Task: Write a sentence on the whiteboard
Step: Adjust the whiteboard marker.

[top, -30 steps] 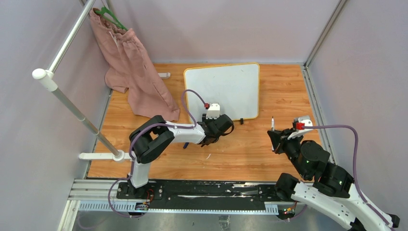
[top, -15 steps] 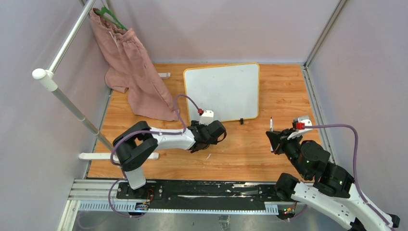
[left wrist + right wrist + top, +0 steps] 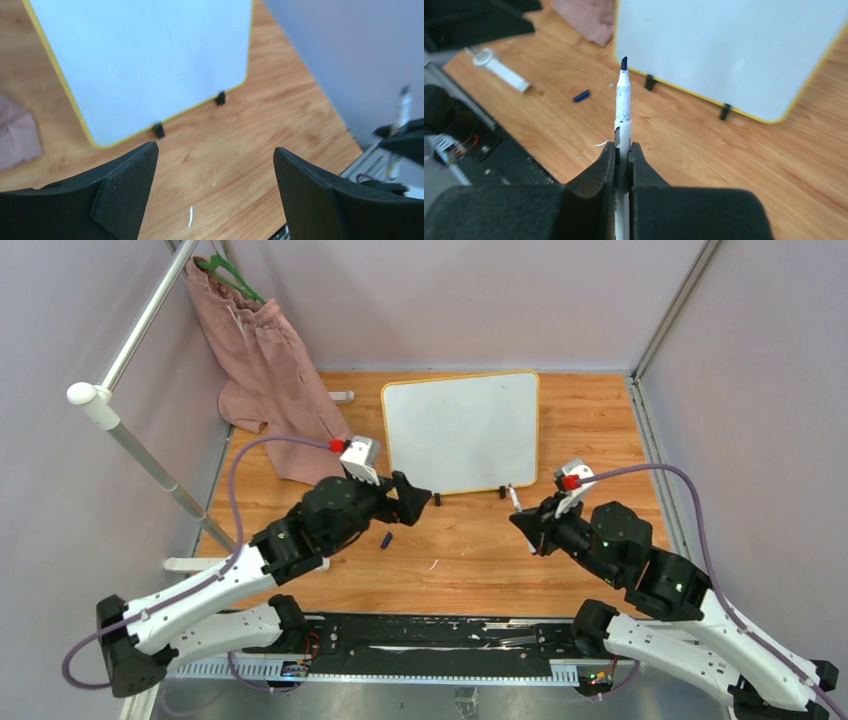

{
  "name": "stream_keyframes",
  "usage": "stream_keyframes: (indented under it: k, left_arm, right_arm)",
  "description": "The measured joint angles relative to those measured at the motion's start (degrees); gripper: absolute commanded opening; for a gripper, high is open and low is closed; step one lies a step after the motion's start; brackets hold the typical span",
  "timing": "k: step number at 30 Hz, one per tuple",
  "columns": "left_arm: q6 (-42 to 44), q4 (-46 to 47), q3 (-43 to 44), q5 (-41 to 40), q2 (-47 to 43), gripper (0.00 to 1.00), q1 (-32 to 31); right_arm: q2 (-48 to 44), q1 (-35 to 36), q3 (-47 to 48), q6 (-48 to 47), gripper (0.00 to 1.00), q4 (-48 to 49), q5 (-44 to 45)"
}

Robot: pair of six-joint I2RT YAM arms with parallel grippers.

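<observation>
The whiteboard [image 3: 460, 430], white with a thin yellow frame and two black feet, lies at the back of the wooden table. Its face looks blank and no sentence shows on it. My right gripper [image 3: 530, 525] is shut on a white marker [image 3: 623, 100]. The marker's bare blue tip points toward the board's near edge, just short of the feet. The marker's blue cap [image 3: 386, 539] lies loose on the table. My left gripper [image 3: 422, 502] hovers by the board's near left corner, open and empty. In the left wrist view the left gripper [image 3: 214, 148] frames bare wood below the whiteboard [image 3: 150, 60].
A pink cloth [image 3: 270, 370] hangs from a white rail [image 3: 130, 440] at the back left. A white rail foot [image 3: 499, 67] lies on the table's left side. Grey walls close in three sides. A black mounting rail [image 3: 420, 635] runs along the near edge.
My left arm has risen and swung back left from the spot near the board's feet. My right gripper has carried the marker left, closer to the board's near edge.
</observation>
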Motion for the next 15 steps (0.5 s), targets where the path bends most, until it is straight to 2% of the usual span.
stream_keyframes:
  k: [6,11,15]
  left_arm:
    - [2.03,8.39,0.00,21.97,-6.75,0.91,11.47]
    - [-3.28,20.17,-2.84,38.71,-9.46,0.90,12.55]
    - [-7.32,25.51,-4.83,46.05,-9.62,0.89,12.55]
  right_arm:
    - [7.54,0.00,2.40,-2.89,0.00,6.25,-15.19]
    - [11.32,-0.02,4.46,-4.17,0.00,10.86,-26.53]
    - [13.94,-0.02,5.01,-3.96,0.00,15.23,-33.33]
